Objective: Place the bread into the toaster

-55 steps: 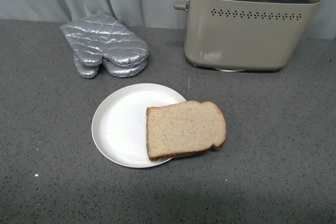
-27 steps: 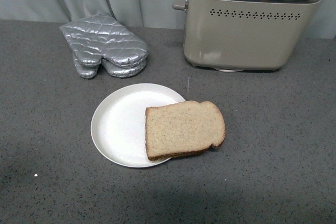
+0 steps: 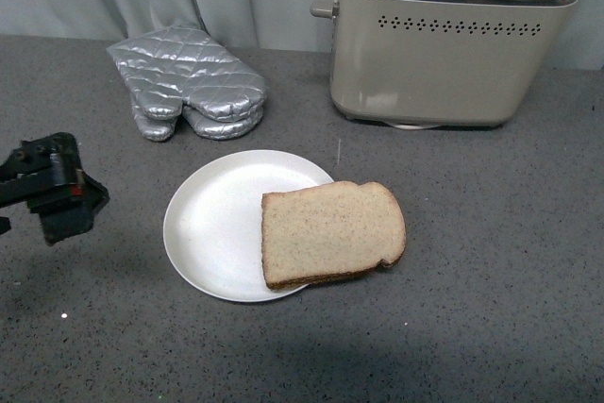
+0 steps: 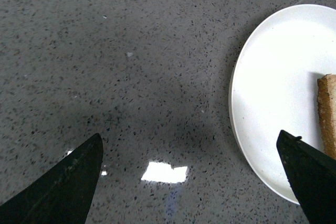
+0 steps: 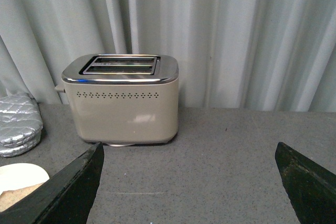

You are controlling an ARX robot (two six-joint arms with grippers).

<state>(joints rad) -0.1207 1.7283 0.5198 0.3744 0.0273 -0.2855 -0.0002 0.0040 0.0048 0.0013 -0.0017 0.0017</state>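
A slice of brown bread (image 3: 332,233) lies flat on the right side of a white plate (image 3: 212,233), overhanging its rim. The beige toaster (image 3: 444,54) stands behind it at the back right, with both slots on top empty. My left gripper (image 3: 71,205) hovers low over the counter, left of the plate, open and holding nothing. In the left wrist view the open left gripper (image 4: 189,136) is over bare counter, with the plate (image 4: 273,87) and the bread's crust edge (image 4: 328,114) off to one side. My right gripper (image 5: 189,148) is open and faces the toaster (image 5: 126,108) from a distance.
A silver quilted oven mitt (image 3: 189,82) lies at the back left, near the grey curtain. The counter is dark speckled grey. In the right wrist view the mitt (image 5: 18,124), the plate (image 5: 18,174) and the bread (image 5: 16,195) show at the edge.
My left gripper has come into the front view at the left edge, beside the plate. The bread, plate and toaster have not moved.
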